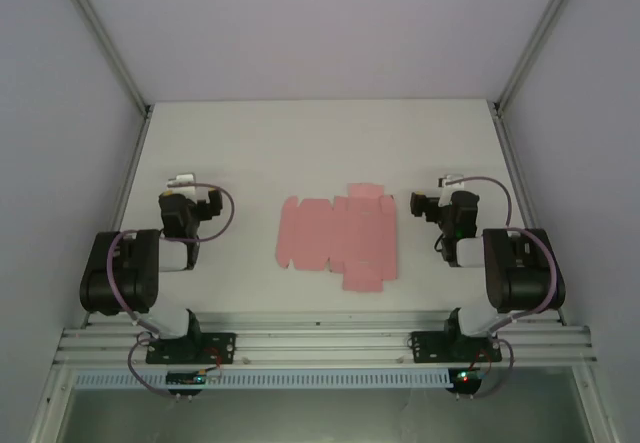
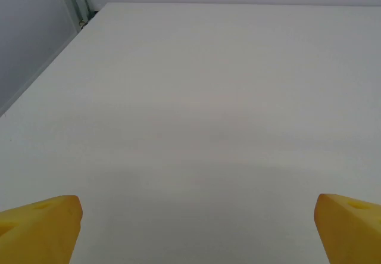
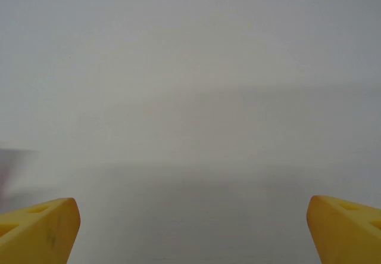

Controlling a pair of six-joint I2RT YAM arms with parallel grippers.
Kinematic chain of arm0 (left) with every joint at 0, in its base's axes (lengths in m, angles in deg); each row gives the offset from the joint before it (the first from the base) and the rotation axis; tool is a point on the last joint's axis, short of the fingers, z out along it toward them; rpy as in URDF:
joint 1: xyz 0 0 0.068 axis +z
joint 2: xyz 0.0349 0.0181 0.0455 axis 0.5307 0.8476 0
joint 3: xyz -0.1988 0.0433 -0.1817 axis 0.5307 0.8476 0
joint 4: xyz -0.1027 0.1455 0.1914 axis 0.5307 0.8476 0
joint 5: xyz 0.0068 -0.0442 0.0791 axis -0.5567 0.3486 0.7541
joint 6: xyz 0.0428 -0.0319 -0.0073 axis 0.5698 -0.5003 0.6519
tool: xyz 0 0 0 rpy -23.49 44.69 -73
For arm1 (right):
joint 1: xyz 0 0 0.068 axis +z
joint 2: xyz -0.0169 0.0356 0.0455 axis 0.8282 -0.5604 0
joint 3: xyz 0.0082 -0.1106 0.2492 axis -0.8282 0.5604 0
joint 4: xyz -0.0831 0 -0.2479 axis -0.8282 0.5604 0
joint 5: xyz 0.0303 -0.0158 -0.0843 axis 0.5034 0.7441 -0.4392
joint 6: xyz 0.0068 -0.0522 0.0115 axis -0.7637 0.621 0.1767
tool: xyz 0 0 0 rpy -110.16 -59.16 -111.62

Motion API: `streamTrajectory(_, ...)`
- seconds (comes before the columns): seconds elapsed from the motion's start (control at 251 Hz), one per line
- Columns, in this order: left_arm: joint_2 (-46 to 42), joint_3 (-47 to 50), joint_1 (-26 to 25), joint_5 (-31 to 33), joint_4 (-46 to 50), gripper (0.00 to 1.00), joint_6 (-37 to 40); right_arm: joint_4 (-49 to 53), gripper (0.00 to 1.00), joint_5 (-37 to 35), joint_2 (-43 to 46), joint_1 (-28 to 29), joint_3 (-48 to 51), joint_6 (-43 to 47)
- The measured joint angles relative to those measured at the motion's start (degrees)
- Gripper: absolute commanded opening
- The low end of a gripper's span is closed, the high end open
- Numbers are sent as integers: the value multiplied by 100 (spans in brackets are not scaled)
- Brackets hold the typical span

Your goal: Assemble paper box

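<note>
We see the paper box (image 1: 335, 241) flat, bare table (image 1: 300, 143) round every edge. Left gripper (image 2: 195, 228) at nine o'clock, right gripper (image 3: 191, 228) at three, both wide.

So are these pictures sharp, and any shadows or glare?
Top external: even, soft light, slightly hazy; the paper box casts no clear shadow. Left wrist: faint shadow band across the table, yellow fingertips soft-edged. Right wrist: the same, no glare.

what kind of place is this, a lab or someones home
Probably a robotics lab test cell: a white table boxed in by grey walls, the left arm and right arm bolted to an aluminium rail, and one flat pink paper box sheet.
</note>
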Motion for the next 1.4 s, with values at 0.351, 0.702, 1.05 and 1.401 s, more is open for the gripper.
streamTrajectory(0.351,0,0,0,0,2,100,0,0,99,2,0,0,0,-2)
streamTrajectory(0.702,0,0,0,0,0,100,0,0,99,20,0,-2,0,-4)
streamTrajectory(1.05,-1342,-437,0,83,1685,99,-186,911,100,-544,1150,85,-136,-87)
streamTrajectory(1.401,-1873,-1626,-920,-730,4146,100,-1432,4680,97,-1255,2232,1709,-2546,-562)
